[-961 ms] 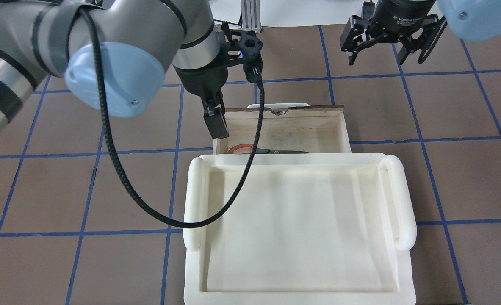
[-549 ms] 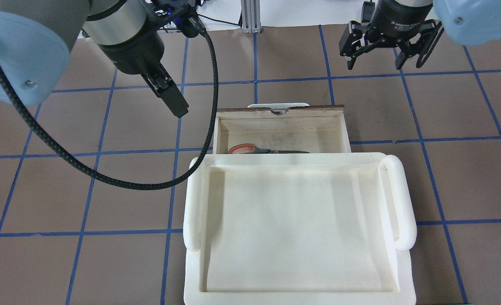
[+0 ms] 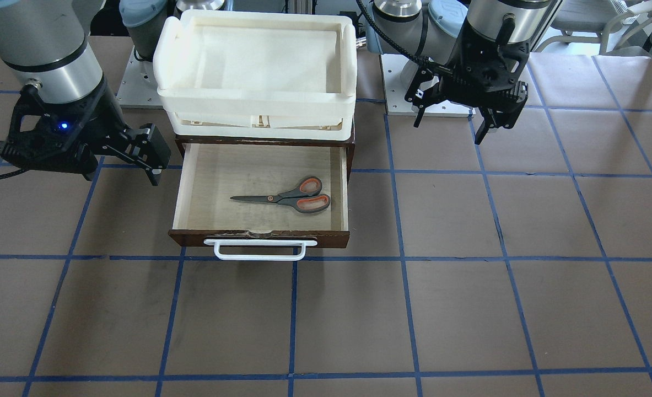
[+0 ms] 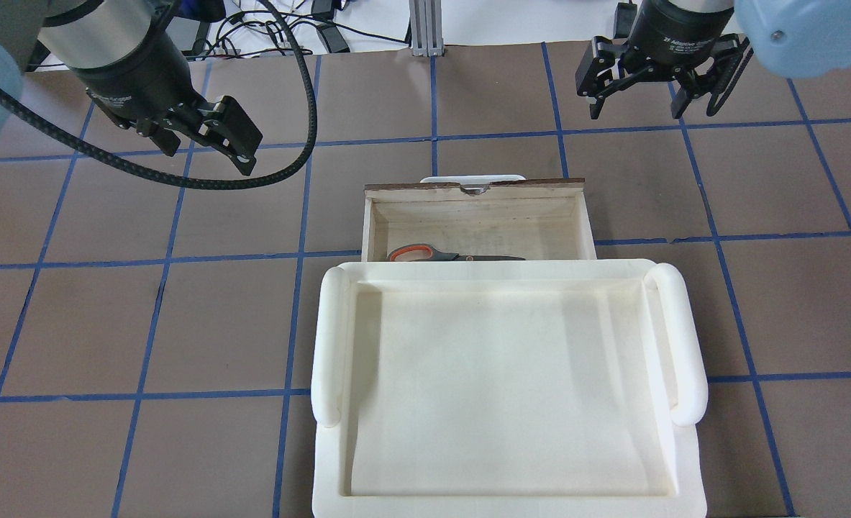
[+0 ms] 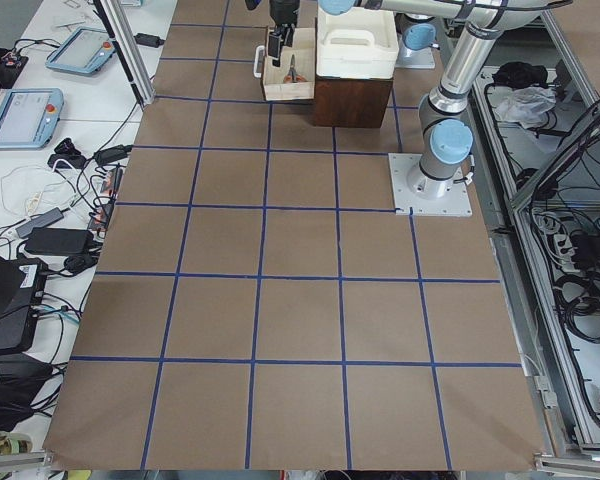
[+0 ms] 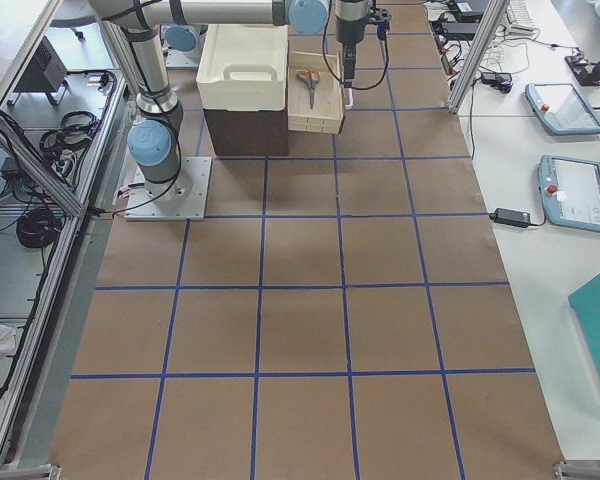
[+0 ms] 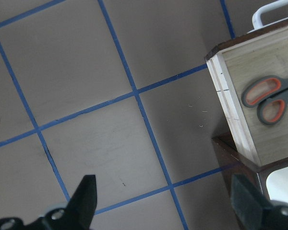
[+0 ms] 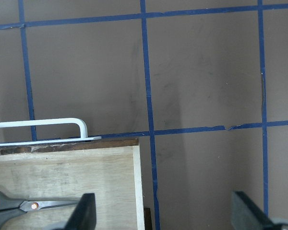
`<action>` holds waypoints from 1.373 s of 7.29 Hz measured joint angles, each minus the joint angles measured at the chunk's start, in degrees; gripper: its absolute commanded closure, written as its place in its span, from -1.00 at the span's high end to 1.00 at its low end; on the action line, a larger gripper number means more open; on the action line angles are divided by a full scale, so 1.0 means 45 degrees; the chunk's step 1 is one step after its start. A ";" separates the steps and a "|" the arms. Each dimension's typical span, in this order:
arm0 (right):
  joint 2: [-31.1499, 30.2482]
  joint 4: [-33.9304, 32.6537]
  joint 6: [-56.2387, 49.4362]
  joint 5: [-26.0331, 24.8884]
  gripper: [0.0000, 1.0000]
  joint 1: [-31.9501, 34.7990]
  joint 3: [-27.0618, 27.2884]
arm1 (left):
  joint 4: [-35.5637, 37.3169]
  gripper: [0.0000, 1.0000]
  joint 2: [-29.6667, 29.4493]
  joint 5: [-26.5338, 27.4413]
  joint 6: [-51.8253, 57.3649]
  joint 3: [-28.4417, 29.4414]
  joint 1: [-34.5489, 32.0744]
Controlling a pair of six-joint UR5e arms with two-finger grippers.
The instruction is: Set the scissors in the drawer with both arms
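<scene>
The scissors [image 3: 292, 197], dark grey with orange-red lined handles, lie flat in the open drawer [image 3: 259, 238]. In the overhead view the scissors [image 4: 425, 253] are half hidden under the tray's edge, inside the drawer [image 4: 475, 188]. My left gripper [image 4: 206, 147] is open and empty, raised over the table to the left of the drawer. It also shows in the front view [image 3: 451, 122]. Its wrist view shows the scissors [image 7: 269, 98]. My right gripper [image 4: 637, 108] is open and empty, raised beyond the drawer's right front corner. It also shows in the front view [image 3: 122, 168].
A white foam tray [image 4: 504, 270] sits on the dark cabinet [image 3: 350, 149] above the drawer. The drawer's white bar handle [image 3: 259, 255] sticks out toward the far side. A black cable [image 4: 303, 137] hangs from my left wrist. Brown table with blue grid lines lies all around.
My left gripper has moved up and away to the left from the drawer's left edge, cable with it. The scissors stay in the drawer. The right gripper has barely moved.
</scene>
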 measured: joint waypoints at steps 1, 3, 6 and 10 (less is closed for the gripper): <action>0.0000 0.0000 0.0000 0.0000 1.00 0.0001 0.0000 | -0.0029 0.99 0.0089 -0.0099 -0.0910 -0.0038 0.0001; 0.0001 0.0000 0.0000 -0.0005 1.00 0.0001 0.0006 | -0.0080 1.00 0.0208 -0.0194 -0.2289 -0.0247 0.0030; 0.0001 0.0000 0.0000 -0.0019 1.00 0.0001 0.0018 | -0.0152 1.00 0.0453 -0.0233 -0.3007 -0.0490 0.0025; 0.0001 0.0017 0.0000 -0.0025 1.00 0.0002 0.0020 | 0.0177 0.99 0.0680 -0.0136 -0.2882 -0.0785 0.0020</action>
